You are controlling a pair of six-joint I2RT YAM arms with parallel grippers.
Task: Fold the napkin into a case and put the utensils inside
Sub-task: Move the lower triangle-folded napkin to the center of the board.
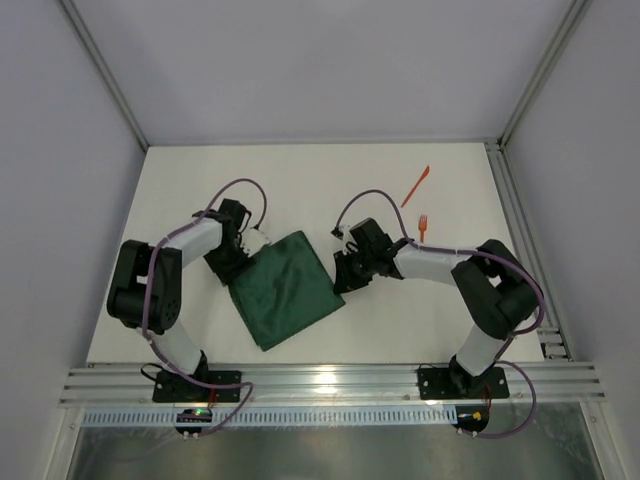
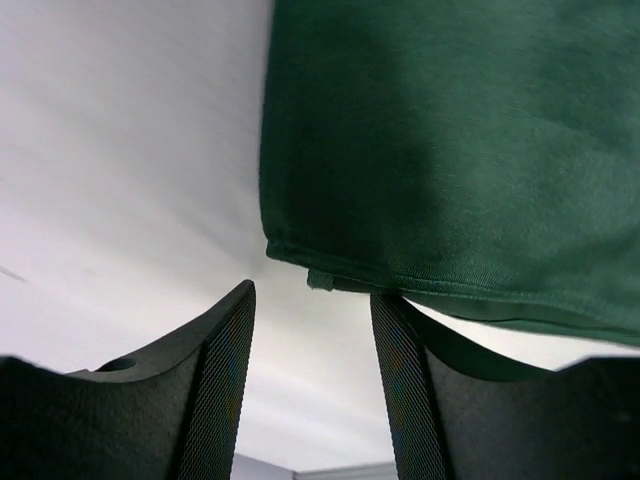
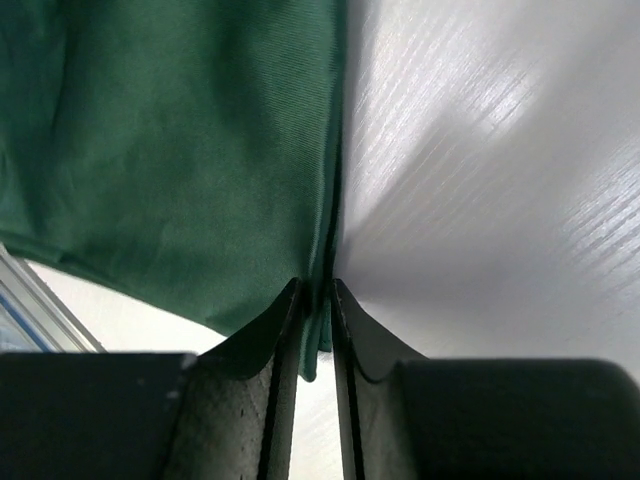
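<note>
Mid-fold: my right claw (image 3: 315, 300) pinches the napkin (image 1: 285, 288) edge, left claw (image 2: 312, 330) gapes empty; next, fold over.

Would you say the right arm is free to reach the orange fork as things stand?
Probably not yet: the right gripper is shut on the napkin edge. Otherwise the fork lies unobstructed on the table just beyond that arm.

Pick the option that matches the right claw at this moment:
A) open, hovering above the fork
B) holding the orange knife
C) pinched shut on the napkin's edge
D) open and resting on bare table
C: in the right wrist view the right claw has its fingers nearly together with the edge of the green napkin clamped between them; the orange utensils lie apart on the table.
</note>
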